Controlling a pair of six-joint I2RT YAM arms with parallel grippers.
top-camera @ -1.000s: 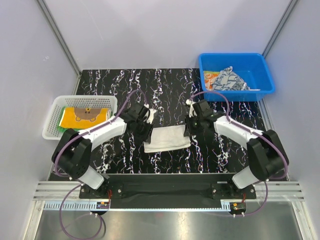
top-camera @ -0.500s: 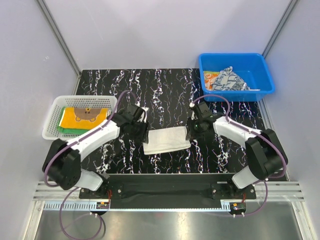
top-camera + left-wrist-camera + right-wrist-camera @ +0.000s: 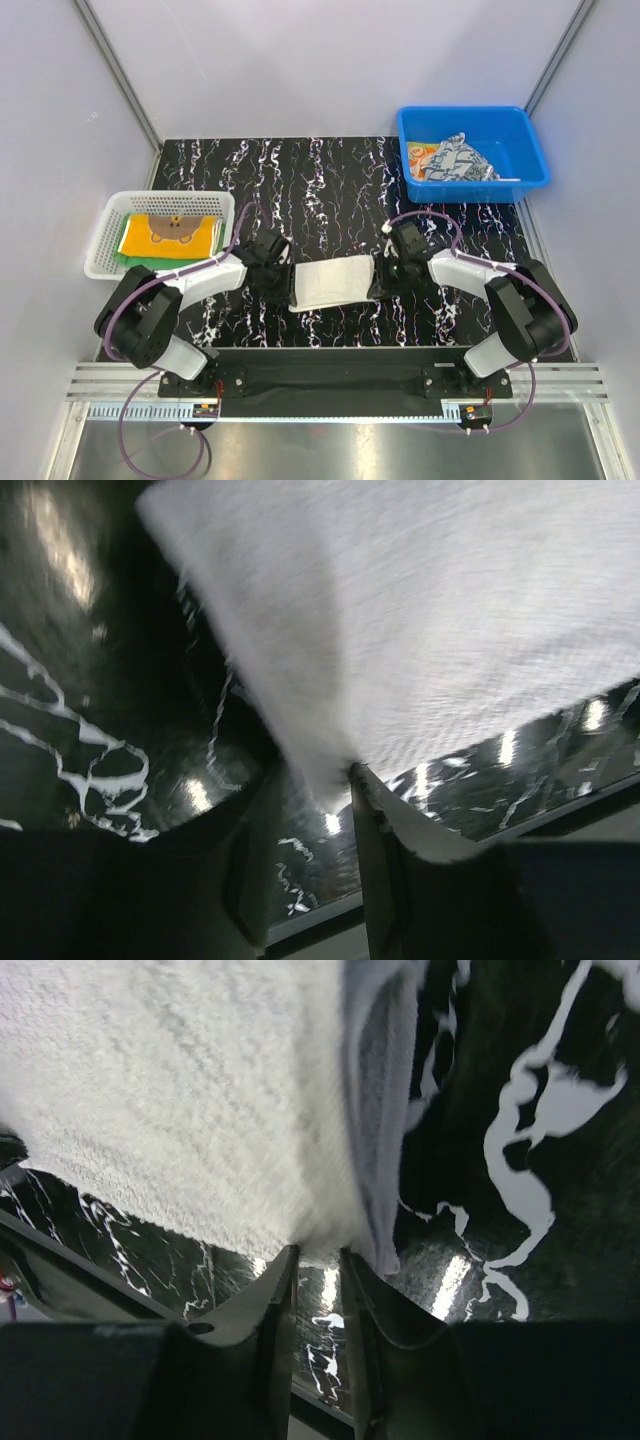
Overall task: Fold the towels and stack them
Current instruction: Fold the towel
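A plain white towel (image 3: 331, 283) lies folded on the black marbled table (image 3: 330, 180), between my two grippers. My left gripper (image 3: 284, 284) is at its left end, and in the left wrist view (image 3: 312, 785) its fingers close on the white towel's (image 3: 420, 610) corner. My right gripper (image 3: 377, 281) is at its right end, and in the right wrist view (image 3: 318, 1258) it pinches the white towel's (image 3: 180, 1090) edge. An orange-yellow bear towel (image 3: 172, 232) lies on a green towel (image 3: 126, 259) in the white basket (image 3: 105, 255). A navy-and-white patterned towel (image 3: 455, 160) and an orange-marked towel (image 3: 421, 152) lie in the blue bin (image 3: 520, 125).
The white basket stands at the table's left edge and the blue bin at the back right corner. The metal rail with the arm bases (image 3: 330, 380) runs along the near edge. Grey walls close in the table on three sides.
Both grippers have moved from the towel's far corners toward the near edge and now sit at its left and right ends. The towel has shifted slightly nearer.
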